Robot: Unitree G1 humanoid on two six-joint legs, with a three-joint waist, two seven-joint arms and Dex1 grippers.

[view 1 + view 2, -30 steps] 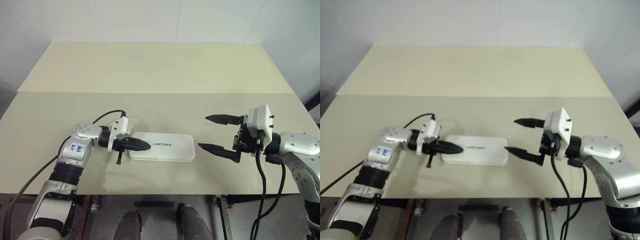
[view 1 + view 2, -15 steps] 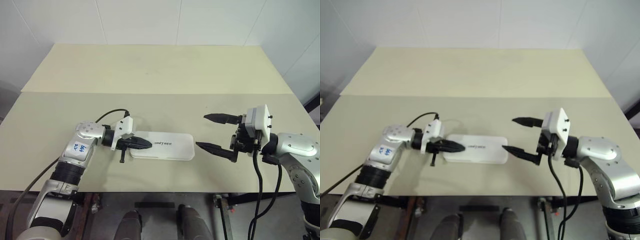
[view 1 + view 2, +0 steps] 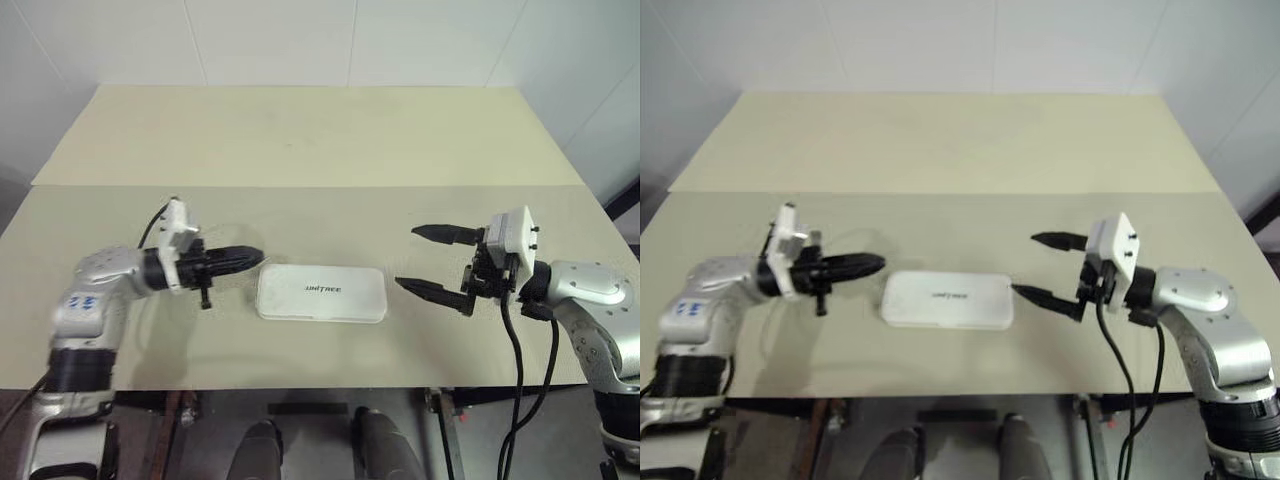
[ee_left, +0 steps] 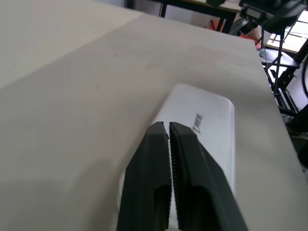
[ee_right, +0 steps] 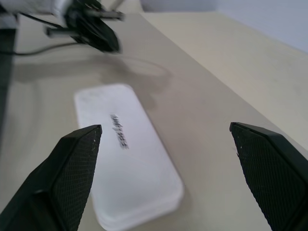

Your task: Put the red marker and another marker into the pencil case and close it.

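We are seeing the closed pencil case [image 3: 321, 293] lying mid-frame on the counter [image 3: 320, 140], left end effector [image 3: 252, 256] nearly clenched beside it, right end effector [image 3: 423, 260] released.

Lighting is bright, even and diffuse, apparently from overhead; no glare on the table [image 3: 320, 140]. Shadows are soft: a faint one beneath the left gripper [image 3: 255, 256] and a thin one along the near edge of the pencil case [image 3: 321, 294]. The right eye view is hazier than the left (paler contrast); in the right wrist view the pencil case and the far background are blurred.
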